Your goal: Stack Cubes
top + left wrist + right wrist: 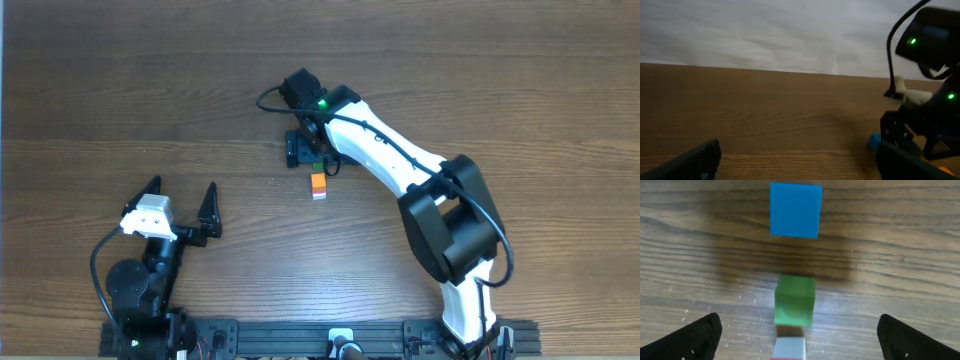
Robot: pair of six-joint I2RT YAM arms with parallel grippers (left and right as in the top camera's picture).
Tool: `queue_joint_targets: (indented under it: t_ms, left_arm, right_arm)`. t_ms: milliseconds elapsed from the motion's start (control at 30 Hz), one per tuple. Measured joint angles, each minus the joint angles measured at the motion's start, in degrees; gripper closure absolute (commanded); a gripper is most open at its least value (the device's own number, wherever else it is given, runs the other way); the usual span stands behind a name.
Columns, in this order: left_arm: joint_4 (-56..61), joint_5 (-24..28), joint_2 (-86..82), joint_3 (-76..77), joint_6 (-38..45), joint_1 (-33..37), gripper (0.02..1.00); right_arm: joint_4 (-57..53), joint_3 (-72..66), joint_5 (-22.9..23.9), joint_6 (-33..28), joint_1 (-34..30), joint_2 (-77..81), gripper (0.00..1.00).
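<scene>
No text, label, brand, number or sign can be read on any surface. The visible faces of the blue plastic cube (795, 210) and the green plastic cube (795, 300) are plain, unmarked colour.

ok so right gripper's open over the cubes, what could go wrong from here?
1. The green cube lies close to the white cube. If the open right gripper comes down on either, a finger could well knock its neighbour.
2. The blue cube lies apart from them. A cube set on it slightly off-centre may slide off.
</scene>
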Motion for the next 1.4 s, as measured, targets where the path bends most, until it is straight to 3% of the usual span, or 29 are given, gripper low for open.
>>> queue_joint_targets:
  t_ms: [333, 533, 800, 1167, 1400]
  left_arm:
    - [0.0, 0.0, 0.0, 0.0, 0.0, 0.0, 0.023]
    - [0.0, 0.0, 0.0, 0.0, -0.02, 0.0, 0.02]
    - [0.0, 0.0, 0.0, 0.0, 0.0, 0.0, 0.02]
    - [0.0, 0.0, 0.0, 0.0, -0.02, 0.0, 0.023]
    - [0.0, 0.0, 0.0, 0.0, 0.0, 0.0, 0.02]
  right_arm:
    - [1.84, 0.0, 0.48, 0.17, 0.09, 2.19, 0.172]
    - [2.75, 0.04, 0.55, 0.04, 0.11, 3.1, 0.36]
    - [2.75, 0.04, 0.7, 0.17, 0.11, 3.96, 0.465]
    - [3.19, 0.04, 0.68, 0.22, 0.11, 3.96, 0.698]
    - [3.21, 0.04, 0.7, 0.17, 0.11, 3.96, 0.779]
